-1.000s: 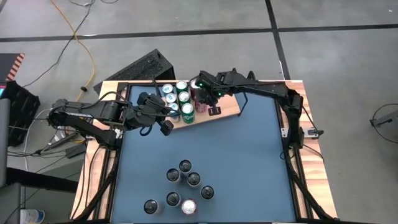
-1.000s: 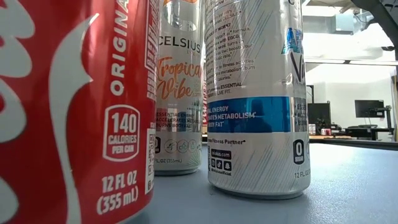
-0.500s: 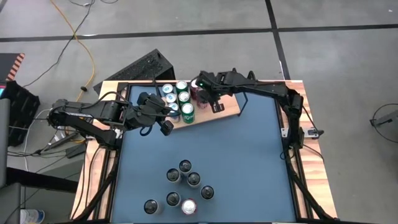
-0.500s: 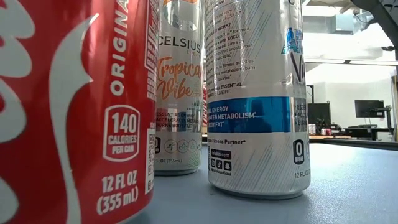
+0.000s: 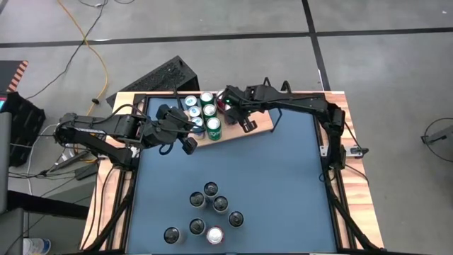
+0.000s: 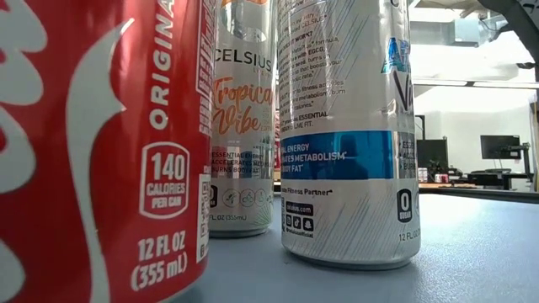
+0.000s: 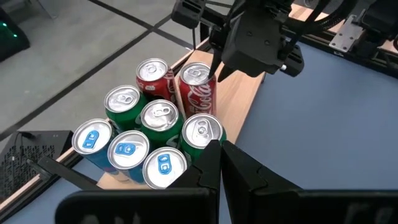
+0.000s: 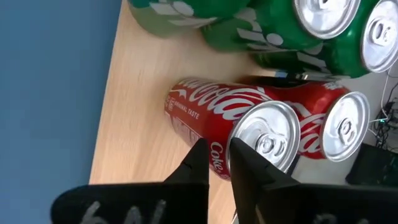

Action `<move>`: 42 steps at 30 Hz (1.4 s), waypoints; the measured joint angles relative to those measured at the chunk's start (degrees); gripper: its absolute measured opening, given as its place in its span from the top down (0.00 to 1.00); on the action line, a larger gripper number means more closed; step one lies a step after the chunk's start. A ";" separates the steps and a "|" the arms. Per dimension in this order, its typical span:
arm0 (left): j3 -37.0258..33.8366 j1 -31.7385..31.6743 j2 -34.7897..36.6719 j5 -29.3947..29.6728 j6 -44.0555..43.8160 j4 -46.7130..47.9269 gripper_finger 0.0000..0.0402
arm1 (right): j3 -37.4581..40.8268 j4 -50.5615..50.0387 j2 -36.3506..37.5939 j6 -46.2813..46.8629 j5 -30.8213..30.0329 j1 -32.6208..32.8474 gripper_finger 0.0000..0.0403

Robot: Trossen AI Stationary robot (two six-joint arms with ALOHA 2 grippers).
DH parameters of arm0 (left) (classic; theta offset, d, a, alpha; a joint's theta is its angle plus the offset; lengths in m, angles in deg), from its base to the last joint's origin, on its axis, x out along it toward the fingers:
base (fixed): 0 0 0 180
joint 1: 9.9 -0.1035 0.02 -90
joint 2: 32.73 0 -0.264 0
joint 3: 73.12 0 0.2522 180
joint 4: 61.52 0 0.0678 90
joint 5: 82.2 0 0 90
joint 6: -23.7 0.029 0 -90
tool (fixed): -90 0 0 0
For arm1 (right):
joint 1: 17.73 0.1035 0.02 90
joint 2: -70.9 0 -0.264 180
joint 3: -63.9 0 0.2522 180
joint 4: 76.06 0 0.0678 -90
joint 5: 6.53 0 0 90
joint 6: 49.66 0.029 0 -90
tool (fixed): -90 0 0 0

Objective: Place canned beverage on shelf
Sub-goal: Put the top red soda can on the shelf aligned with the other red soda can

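The light-wood shelf lies at the table's far edge. Blue, green and red cans stand upright on it in a tight group. The nearest red Coke can stands on the board at the group's right side. My right gripper is shut and hangs just over this can; it also shows in the left wrist view. My left gripper is shut and waits at the shelf's near left corner, beside a blue can. My right gripper's shut fingertips point down at the red Coke can's upper side, just below its rim. I cannot tell whether they touch it. The can stands upright on the shelf.
Several more cans stand in a cluster near the table's front edge, among them a red Coke can and two tall Celsius cans close to the low camera. Bare blue tabletop lies between the cluster and the shelf.
My right arm's wrist has shifted slightly over the shelf, staying by the red cans. The cans on the shelf have kept their places.
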 joint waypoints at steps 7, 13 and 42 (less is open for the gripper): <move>0.00 0.00 0.00 0.02 0.40 0.02 1.00 | -0.15 -4.28 0.27 0.46 -0.03 0.04 0.97; 0.00 0.00 0.00 0.02 0.40 0.02 1.00 | -0.15 -4.72 0.27 -0.02 -0.01 1.49 1.00; 0.00 -0.02 0.00 1.53 0.68 0.00 1.00 | 0.00 -6.25 5.48 -8.45 -6.18 3.01 1.00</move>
